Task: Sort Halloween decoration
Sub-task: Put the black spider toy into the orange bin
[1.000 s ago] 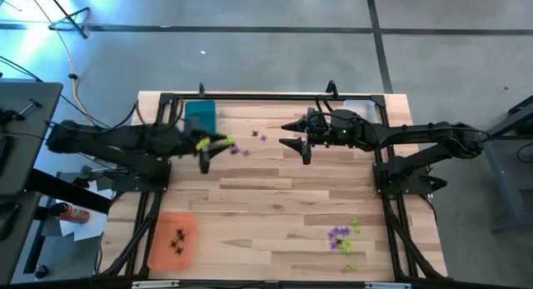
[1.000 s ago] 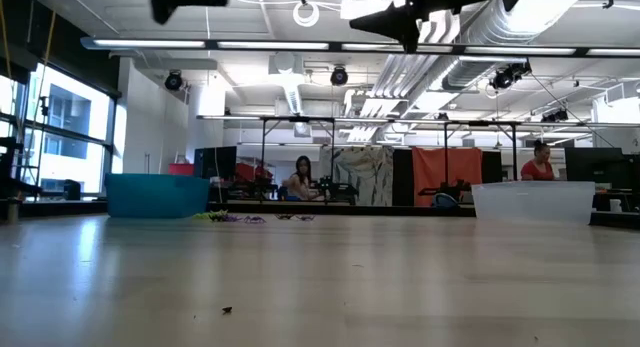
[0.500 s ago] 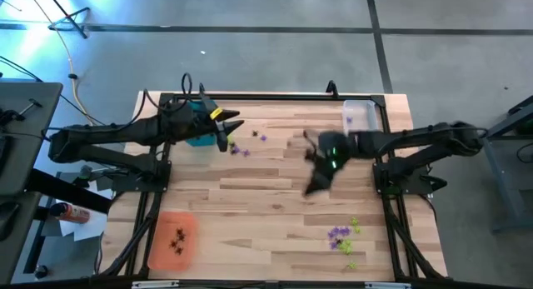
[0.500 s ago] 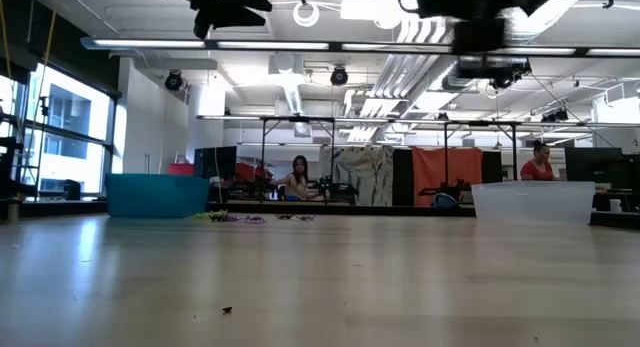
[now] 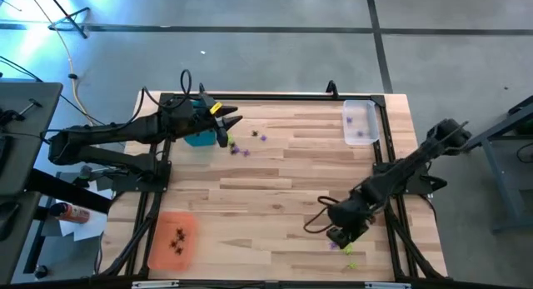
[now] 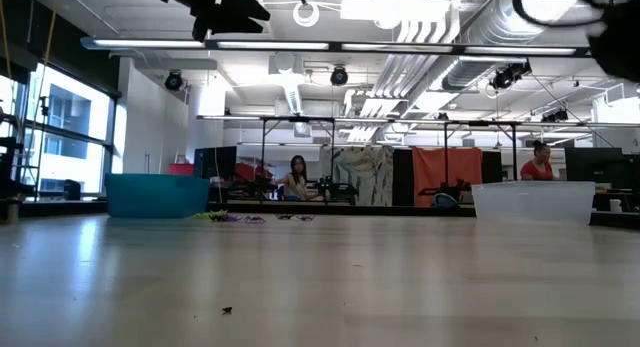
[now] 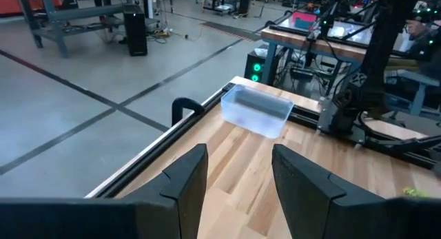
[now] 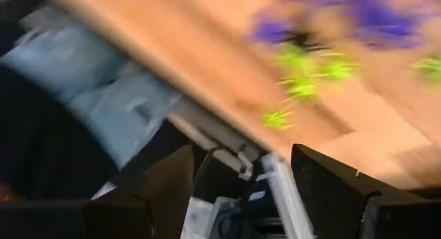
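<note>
Halloween trinkets lie in two loose patches on the desk — purple and green ones [image 5: 343, 236] by the near right corner, a few purple [image 5: 241, 149] near the far edge beside the teal tray [image 5: 200, 137]. Right gripper [image 5: 340, 236] hangs over the near-right patch, fingers spread wide, empty. Left gripper [image 5: 226, 127] hovers by the teal tray, parted, holding nothing.

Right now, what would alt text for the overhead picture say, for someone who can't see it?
Two dark robot arms work over a wooden table: the right gripper hangs open above purple and green trinkets, and the left gripper is open by a teal tray.
</note>
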Available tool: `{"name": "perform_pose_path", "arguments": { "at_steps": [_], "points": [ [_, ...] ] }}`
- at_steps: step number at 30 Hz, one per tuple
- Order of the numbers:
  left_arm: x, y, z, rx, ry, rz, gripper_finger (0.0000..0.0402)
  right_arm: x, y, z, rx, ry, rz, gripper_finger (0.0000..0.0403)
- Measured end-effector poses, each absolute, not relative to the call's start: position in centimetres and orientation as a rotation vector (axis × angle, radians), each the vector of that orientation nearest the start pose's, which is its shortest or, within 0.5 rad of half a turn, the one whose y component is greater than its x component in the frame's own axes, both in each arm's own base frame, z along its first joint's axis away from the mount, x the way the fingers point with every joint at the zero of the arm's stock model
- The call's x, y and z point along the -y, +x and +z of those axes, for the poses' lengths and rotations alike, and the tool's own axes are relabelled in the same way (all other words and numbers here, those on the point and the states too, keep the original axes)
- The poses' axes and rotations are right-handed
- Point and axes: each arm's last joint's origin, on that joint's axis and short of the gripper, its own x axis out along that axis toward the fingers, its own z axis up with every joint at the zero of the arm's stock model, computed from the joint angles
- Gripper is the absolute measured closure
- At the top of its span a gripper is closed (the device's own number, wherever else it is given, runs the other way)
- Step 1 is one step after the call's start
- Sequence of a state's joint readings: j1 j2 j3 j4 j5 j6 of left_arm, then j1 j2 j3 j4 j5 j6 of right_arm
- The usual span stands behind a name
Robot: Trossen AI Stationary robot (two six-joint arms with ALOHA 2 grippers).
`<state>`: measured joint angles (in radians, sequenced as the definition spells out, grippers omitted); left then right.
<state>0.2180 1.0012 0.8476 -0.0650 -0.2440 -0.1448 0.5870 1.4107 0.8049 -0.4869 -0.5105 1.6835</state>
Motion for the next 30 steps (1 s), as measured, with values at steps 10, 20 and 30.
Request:
{"name": "perform_pose_path", "arguments": {
  "at_steps": [10, 20, 30],
  "points": [
    [-5.5, 21.5, 32.5, -0.206, -0.131, 0.475, 0.025, -15.5, 22.2, 16.2, -1.478, 1.386, -0.325, 0.0163],
    [-5.5, 21.5, 32.4, -0.21, -0.149, 0.477, 0.025, -17.8, 21.7, 14.9, -1.545, 1.399, -0.329, 0.0163],
    [-5.5, 21.5, 32.4, -0.213, -0.152, 0.476, 0.025, -17.7, 21.6, 14.6, -1.508, 1.38, -0.374, 0.0163]
  ]
}}
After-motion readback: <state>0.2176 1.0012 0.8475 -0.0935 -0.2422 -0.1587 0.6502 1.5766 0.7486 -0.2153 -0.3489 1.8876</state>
